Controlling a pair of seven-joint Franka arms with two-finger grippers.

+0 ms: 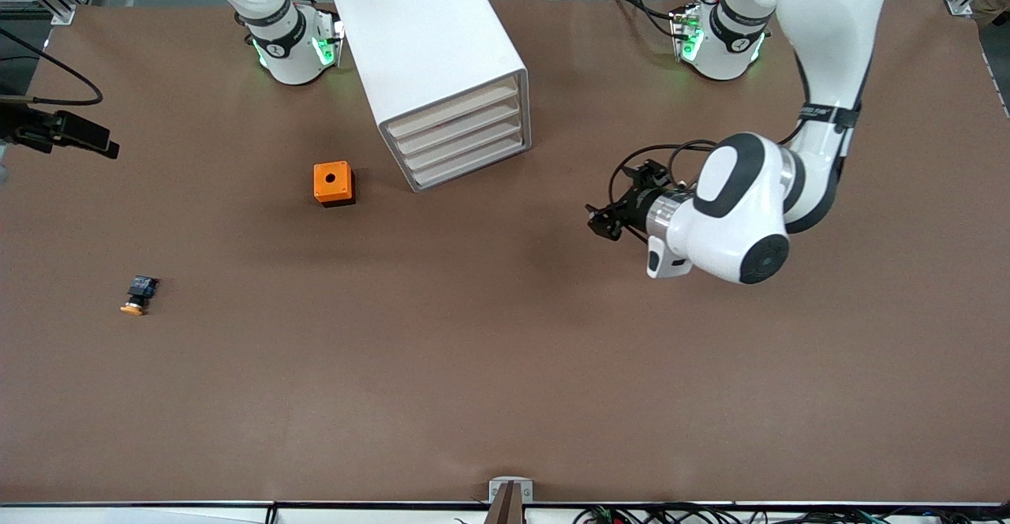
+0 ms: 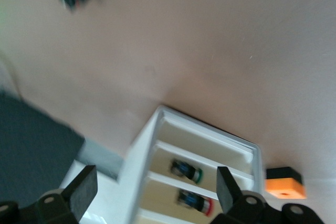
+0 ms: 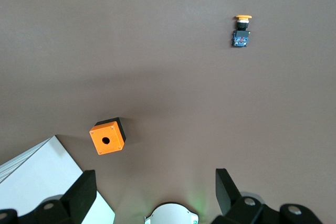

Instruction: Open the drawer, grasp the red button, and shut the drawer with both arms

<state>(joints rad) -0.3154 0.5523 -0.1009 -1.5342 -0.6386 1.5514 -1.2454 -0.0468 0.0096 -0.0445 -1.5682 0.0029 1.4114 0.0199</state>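
Observation:
The white drawer cabinet [image 1: 442, 58] stands near the robots' bases with all its drawers [image 1: 465, 141] shut. In the left wrist view the red-capped button [image 2: 195, 203] shows through a drawer front [image 2: 205, 153], with a green-capped one [image 2: 187, 171] in the drawer beside it. My left gripper [image 1: 597, 220] [image 2: 156, 184] hangs open and empty over bare table, pointing at the drawer fronts from the left arm's end, well apart from them. The right gripper [image 3: 156, 182] is open and empty, high over its own base [image 3: 170, 213], and is at the left edge of the front view.
An orange box with a hole [image 1: 334, 183] [image 3: 107, 137] [image 2: 284, 183] sits beside the cabinet toward the right arm's end. An orange-yellow-capped button [image 1: 138, 295] [image 3: 242, 30] lies nearer the front camera at that end. My right gripper [image 1: 71, 133] juts in at the table's edge.

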